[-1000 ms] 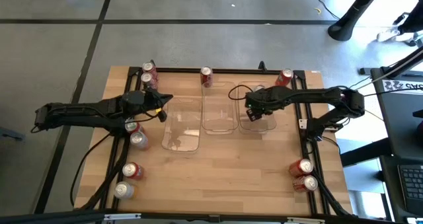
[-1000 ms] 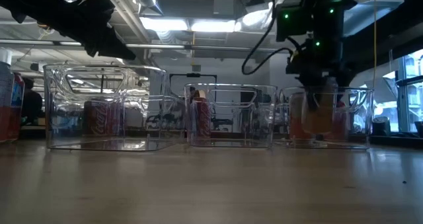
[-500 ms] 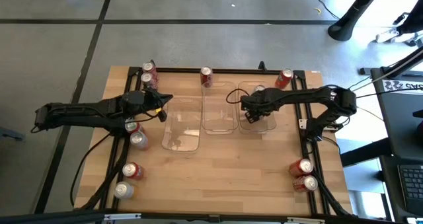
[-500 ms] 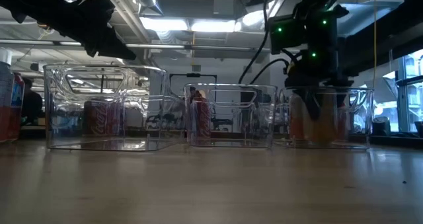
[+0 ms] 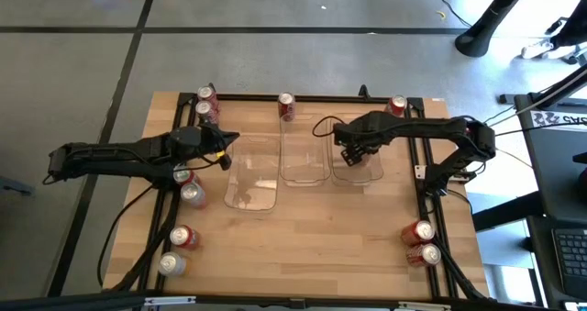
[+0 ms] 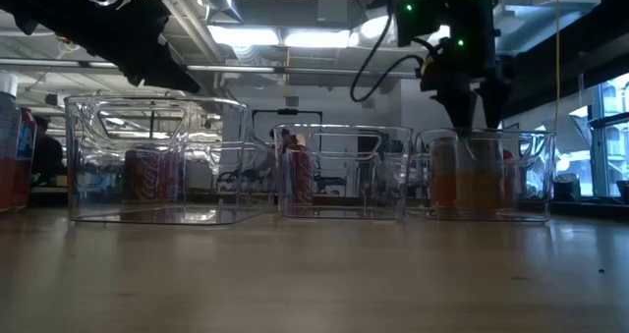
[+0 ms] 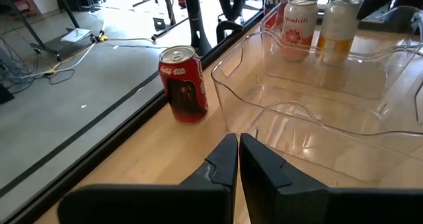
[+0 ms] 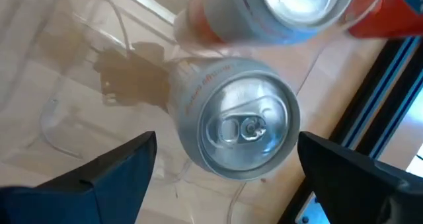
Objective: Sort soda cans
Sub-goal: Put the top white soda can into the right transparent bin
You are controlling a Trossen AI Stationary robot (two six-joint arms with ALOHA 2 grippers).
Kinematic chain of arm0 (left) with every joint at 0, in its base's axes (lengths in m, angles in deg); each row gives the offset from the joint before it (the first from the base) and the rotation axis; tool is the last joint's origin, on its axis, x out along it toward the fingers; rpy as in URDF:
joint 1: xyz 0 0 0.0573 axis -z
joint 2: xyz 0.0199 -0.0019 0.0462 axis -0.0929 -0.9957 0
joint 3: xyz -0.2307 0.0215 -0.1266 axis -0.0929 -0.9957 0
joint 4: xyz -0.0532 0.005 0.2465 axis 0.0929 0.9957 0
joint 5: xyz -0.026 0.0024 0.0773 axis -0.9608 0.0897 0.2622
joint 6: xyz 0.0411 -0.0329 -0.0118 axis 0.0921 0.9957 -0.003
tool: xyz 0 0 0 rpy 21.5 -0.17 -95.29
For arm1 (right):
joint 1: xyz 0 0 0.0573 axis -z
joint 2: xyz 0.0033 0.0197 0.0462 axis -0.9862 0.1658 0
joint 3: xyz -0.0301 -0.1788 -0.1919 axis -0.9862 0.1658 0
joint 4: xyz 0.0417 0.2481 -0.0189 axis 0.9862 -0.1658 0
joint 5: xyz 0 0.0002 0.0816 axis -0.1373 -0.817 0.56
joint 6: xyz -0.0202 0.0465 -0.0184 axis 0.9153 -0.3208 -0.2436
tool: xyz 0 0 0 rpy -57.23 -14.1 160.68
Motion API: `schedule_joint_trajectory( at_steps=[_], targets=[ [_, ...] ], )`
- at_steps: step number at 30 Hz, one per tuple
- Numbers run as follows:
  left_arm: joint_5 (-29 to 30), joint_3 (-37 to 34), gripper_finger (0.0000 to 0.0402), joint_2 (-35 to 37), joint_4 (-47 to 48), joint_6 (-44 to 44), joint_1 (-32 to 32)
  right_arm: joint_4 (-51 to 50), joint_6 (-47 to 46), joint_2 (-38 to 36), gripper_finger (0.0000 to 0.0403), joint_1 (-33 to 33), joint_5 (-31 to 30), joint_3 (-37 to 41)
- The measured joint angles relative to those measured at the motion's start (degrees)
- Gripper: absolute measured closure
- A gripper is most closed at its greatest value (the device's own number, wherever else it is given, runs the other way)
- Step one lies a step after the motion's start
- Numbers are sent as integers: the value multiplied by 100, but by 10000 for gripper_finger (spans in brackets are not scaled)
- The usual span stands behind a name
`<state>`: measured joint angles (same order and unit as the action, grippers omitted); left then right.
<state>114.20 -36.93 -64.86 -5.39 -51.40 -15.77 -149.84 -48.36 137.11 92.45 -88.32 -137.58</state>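
Left claw [image 5: 227, 147]: it is hanging with fingers pressed together and holding nothing, beside the rim of the left tray [image 5: 252, 194]. A red can [image 7: 184, 83] is standing just ahead of it by the table [image 5: 303, 247] edge, and more cans [image 5: 188, 184] are waiting close beside its arm.

Middle tray [image 5: 305, 160]: it is lying between the two claws, with nothing visible inside.

Right claw [image 5: 349, 152]: it is hovering over the right tray [image 5: 365, 171] with fingers spread wide and gripping nothing. A silver-white can [image 8: 232, 121] is standing upright directly beneath it, between the two fingers, touching a second can [image 8: 291, 9] just beyond.

To finish this release well, the right claw is probably best lifting straight up, fingers kept wide, so neither pad is clipping the can's rim or nudging it against its neighbour.
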Motion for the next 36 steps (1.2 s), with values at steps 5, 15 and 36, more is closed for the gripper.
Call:
schedule_joint_trajectory(
  at_steps=[5, 15, 36],
  targets=[
    [0, 0, 391, 0, 14, -47, 0, 121, 153, 0, 40, 0, -48, -60],
    [-2, 0, 300, 0, -22, -84, -36, 100, 764, -226, 40, 0, -264, -165],
    [-1540, 4290, 98, -1836, 5770, 1875, -4, 2423, 2237, -1449, 40, -2, -1055, -5]
  ],
)
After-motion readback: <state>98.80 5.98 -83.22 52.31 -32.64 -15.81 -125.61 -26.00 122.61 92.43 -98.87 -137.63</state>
